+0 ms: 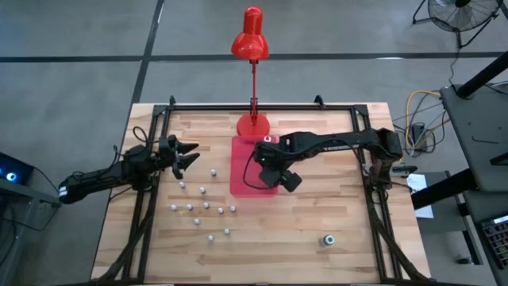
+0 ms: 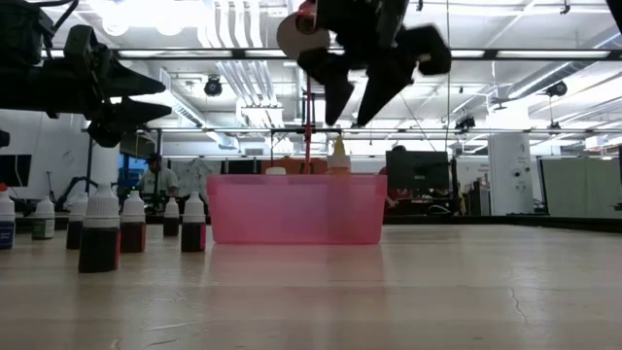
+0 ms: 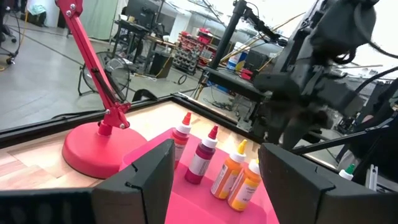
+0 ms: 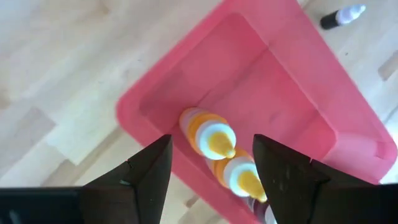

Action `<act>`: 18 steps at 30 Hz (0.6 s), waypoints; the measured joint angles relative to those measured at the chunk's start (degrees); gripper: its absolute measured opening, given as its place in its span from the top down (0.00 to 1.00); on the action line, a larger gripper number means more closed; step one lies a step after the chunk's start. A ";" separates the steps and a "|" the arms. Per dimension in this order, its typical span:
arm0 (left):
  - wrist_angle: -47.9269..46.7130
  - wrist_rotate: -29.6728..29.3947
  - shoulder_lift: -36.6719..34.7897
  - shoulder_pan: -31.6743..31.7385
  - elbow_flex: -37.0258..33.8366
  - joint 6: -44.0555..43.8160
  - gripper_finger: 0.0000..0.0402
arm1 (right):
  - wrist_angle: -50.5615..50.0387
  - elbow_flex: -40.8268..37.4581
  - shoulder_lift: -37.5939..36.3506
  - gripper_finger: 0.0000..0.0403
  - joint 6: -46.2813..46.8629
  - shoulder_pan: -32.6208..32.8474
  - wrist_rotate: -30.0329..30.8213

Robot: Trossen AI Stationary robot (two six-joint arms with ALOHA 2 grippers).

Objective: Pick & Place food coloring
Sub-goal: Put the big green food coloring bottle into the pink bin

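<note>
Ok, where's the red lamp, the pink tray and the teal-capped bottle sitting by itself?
Red lamp (image 1: 251, 36): high view, on its shade.
Pink tray (image 2: 292, 209): low view, on its front wall.
Teal-capped bottle (image 1: 326, 239): high view, on its cap.

Four capped bottles (image 3: 214, 165) upright in red tray (image 3: 186, 205); lamp base (image 3: 99, 146) beside; right arm (image 3: 311, 68) above.

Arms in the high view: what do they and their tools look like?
Both arms are dark, jointed and slim. The left tool ends in two pointed black fingers. The right tool is blocky and black, with a dark cable looping beside it.
</note>
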 joint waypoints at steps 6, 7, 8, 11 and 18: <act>0.00 0.01 0.17 0.00 0.00 0.00 0.49 | -1.75 0.00 -5.02 0.46 10.75 1.80 3.56; 0.00 0.00 0.17 0.01 0.00 0.00 0.49 | -2.21 0.00 -5.77 0.46 13.87 2.14 4.69; 0.00 0.00 0.17 0.00 0.00 -0.01 0.49 | -2.54 0.00 -6.74 0.46 17.35 2.53 6.00; 0.00 0.02 0.17 0.02 -0.01 0.00 0.49 | -4.07 0.00 -9.37 0.46 28.44 3.96 10.24; 0.00 0.00 0.17 0.02 0.00 -0.01 0.49 | -12.54 2.41 -13.79 0.46 50.84 8.24 11.95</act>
